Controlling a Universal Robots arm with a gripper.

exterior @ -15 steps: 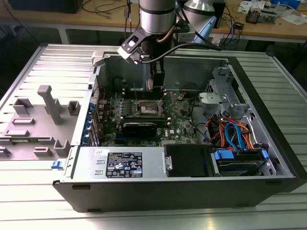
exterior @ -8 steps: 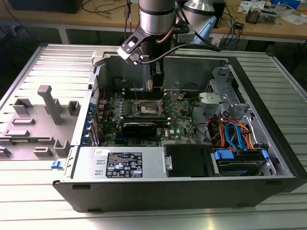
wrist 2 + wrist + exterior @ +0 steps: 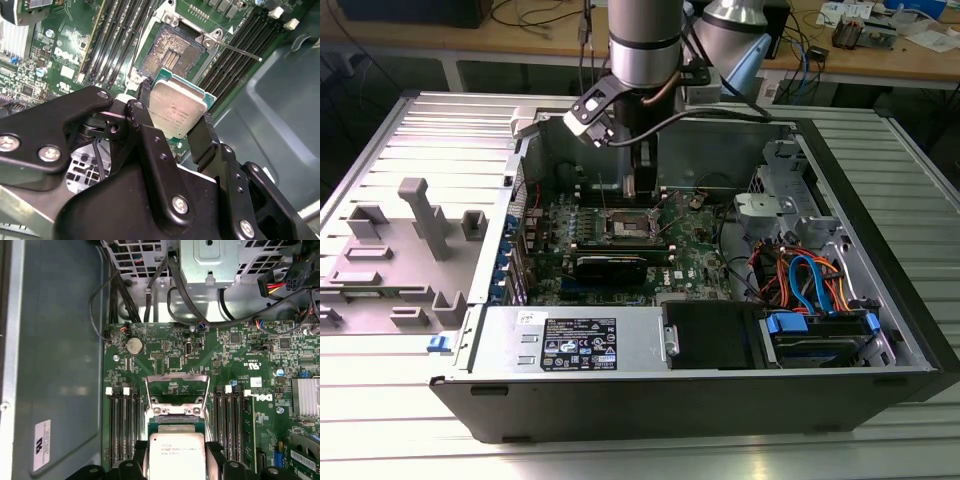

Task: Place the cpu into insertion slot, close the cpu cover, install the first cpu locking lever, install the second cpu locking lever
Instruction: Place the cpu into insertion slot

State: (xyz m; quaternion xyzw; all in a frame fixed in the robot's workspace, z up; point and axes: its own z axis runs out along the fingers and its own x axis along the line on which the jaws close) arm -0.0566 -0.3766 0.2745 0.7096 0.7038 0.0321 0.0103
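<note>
My gripper (image 3: 176,104) is shut on the cpu (image 3: 175,110), a small square chip with a silver-grey top, pinched between two black fingers (image 3: 204,134). The chip hangs tilted just beside and above the insertion slot (image 3: 170,52), whose beige contact field lies bare. In the first wrist view the cpu (image 3: 176,456) sits between the fingers (image 3: 216,455), and the cpu cover (image 3: 177,385) stands raised as an open metal frame beyond it. A thin locking lever (image 3: 239,51) sticks out from the socket corner. In the exterior view the gripper (image 3: 638,188) hovers over the slot (image 3: 630,226).
Long black memory slots (image 3: 124,425) flank the socket on both sides. The open computer case (image 3: 880,330) holds a power supply (image 3: 570,340), a drive cage (image 3: 775,205) and bundled cables (image 3: 805,280). Grey fixtures (image 3: 425,215) stand at the exterior view's left.
</note>
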